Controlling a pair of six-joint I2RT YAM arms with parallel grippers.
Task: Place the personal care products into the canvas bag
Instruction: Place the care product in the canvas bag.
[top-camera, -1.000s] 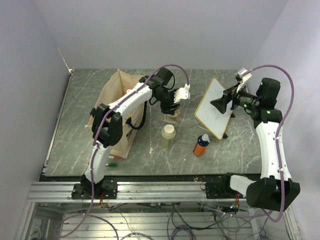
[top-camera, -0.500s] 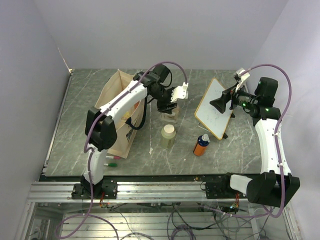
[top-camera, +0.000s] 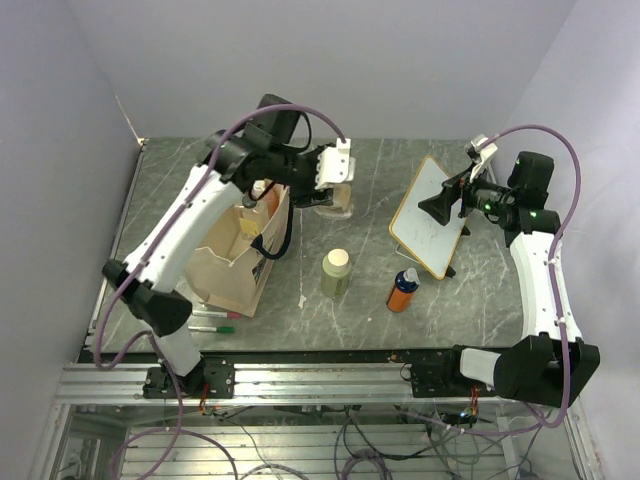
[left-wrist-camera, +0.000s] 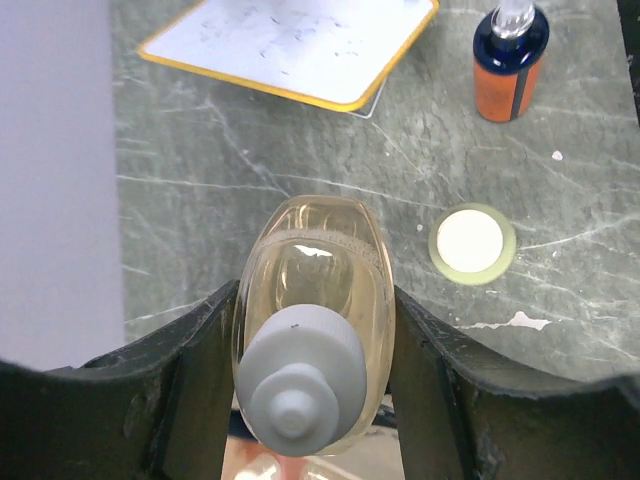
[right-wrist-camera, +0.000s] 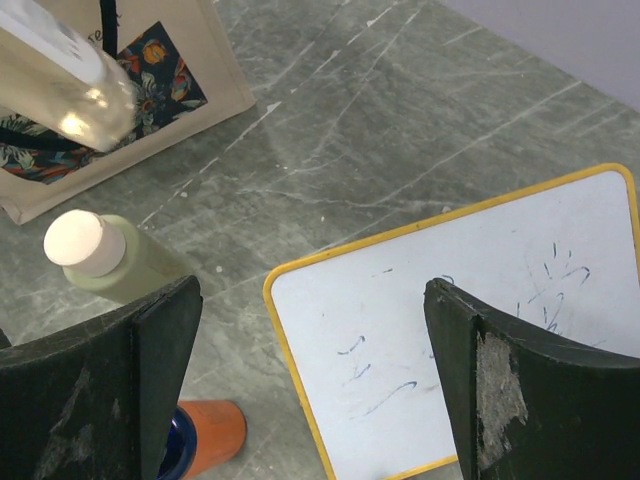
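Amber bottle (left-wrist-camera: 315, 250): clear amber body with a white cap, lifted off the table and gripped by its flanks. Carried high, I judge, so that it clears the bag's rim.
Left gripper (top-camera: 335, 188): clamped on the amber bottle, raised just beside the right edge of the bag's open mouth, not yet over it.
Canvas bag (top-camera: 225, 265): stands upright at the left of the table, mouth up and navy straps slack, so it can take a drop from above.
Right gripper (right-wrist-camera: 312, 292): jaws wide apart with nothing between them, hovering above the whiteboard (right-wrist-camera: 470, 290) — likely kept clear of the other arm's path.
Pale green bottle (top-camera: 336, 272): upright on the table between the bag and the orange bottle, not yet bagged.
Orange bottle (top-camera: 403, 290): upright near the whiteboard's near corner, also waiting.
Marker pens (top-camera: 215, 321): lie at the bag's near foot and are no part of the job.
Next move: probably a short carry leftward over the mouth, then release — the soft rim could catch the bottle if it comes in low.
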